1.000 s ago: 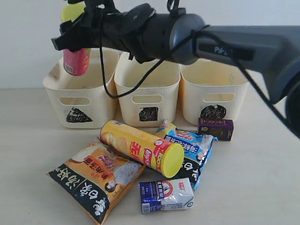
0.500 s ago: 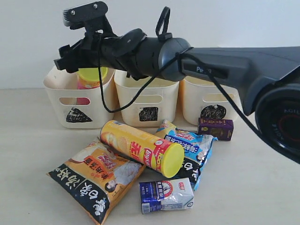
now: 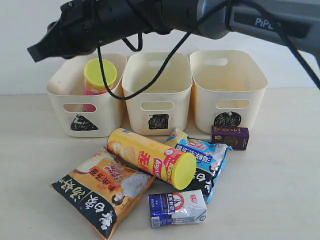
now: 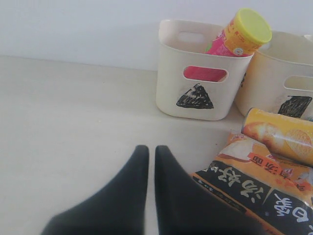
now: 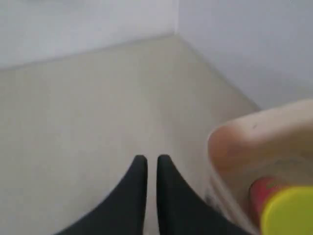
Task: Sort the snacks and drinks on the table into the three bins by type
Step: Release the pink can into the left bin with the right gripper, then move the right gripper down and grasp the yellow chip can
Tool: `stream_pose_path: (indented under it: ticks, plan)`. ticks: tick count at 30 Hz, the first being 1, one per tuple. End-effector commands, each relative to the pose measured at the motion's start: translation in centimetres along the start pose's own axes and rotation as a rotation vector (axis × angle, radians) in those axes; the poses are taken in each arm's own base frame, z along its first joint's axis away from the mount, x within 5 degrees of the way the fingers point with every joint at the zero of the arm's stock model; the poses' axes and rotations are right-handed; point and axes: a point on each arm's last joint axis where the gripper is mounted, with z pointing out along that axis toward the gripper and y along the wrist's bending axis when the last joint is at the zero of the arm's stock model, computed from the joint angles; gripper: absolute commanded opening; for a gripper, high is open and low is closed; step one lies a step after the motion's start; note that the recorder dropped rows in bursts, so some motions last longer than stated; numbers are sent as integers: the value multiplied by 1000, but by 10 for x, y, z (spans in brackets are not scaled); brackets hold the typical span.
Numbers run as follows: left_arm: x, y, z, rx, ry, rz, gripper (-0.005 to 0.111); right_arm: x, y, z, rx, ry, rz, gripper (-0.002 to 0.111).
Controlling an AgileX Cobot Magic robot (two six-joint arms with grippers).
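The pink chip tube [image 3: 96, 85] stands in the triangle bin [image 3: 59, 112], leaning, its yellow-green lid up. My right gripper [image 3: 34, 52] hangs above and left of that bin, shut and empty; its wrist view shows the fingers [image 5: 139, 169] nearly touching beside the bin rim [image 5: 244, 132] and the tube [image 5: 274, 205]. In front of the bins lie the yellow tube [image 3: 150, 157], the orange bag [image 3: 102, 187], the blue bag [image 3: 205, 157], the blue-and-white carton [image 3: 177, 208] and the purple carton [image 3: 229, 137]. My left gripper [image 4: 148, 148] is shut, well above the table, with the orange bag [image 4: 254, 181] ahead to the right.
The square bin [image 3: 172, 117] and the circle bin [image 3: 250, 112] stand to the right of the triangle bin and hold nothing that shows. The right arm stretches across above all three bins. Bare tabletop lies to the left of the pile.
The pink tube, held above the triangle bin a second ago, now rests inside it. My right gripper has let go, shut, and moved left.
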Motion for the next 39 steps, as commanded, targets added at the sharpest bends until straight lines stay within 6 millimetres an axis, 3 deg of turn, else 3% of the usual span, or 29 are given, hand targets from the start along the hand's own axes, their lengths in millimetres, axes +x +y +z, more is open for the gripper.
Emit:
stream_pose_path:
  ticks: [1,6,12,19,25,30,32,33,34,35,36,39]
  plan:
    - [1,0,0,3,1,9,4,22,10,-16,-129,322,40,1]
    - [1,0,0,3,1,9,4,40,17,-31,-269,545,114,1]
    - [1,0,0,3,1,9,4,34,18,-49,-187,582,149,1]
    - [1,0,0,3,1,9,4,36,7,-77,39,695,101,1]
    - [1,0,0,3,1,9,4,58,4,-65,45,770,136,1]
    - [1,0,0,3,1,9,4,93,-6,-39,39,877,148,2]
    - [1,0,0,3,1,9,4,105,-9,-30,57,912,182,19]
    - [1,0,0,3,1,9,4,112,-11,-26,68,934,188,43]
    - [1,0,0,3,1,9,4,115,-12,-24,75,945,187,56]
    - [1,0,0,3,1,9,4,118,-15,-22,103,944,191,75]
    - [1,0,0,3,1,9,4,119,-18,-20,131,938,181,80]
    - [1,0,0,3,1,9,4,125,-22,-15,151,947,162,79]
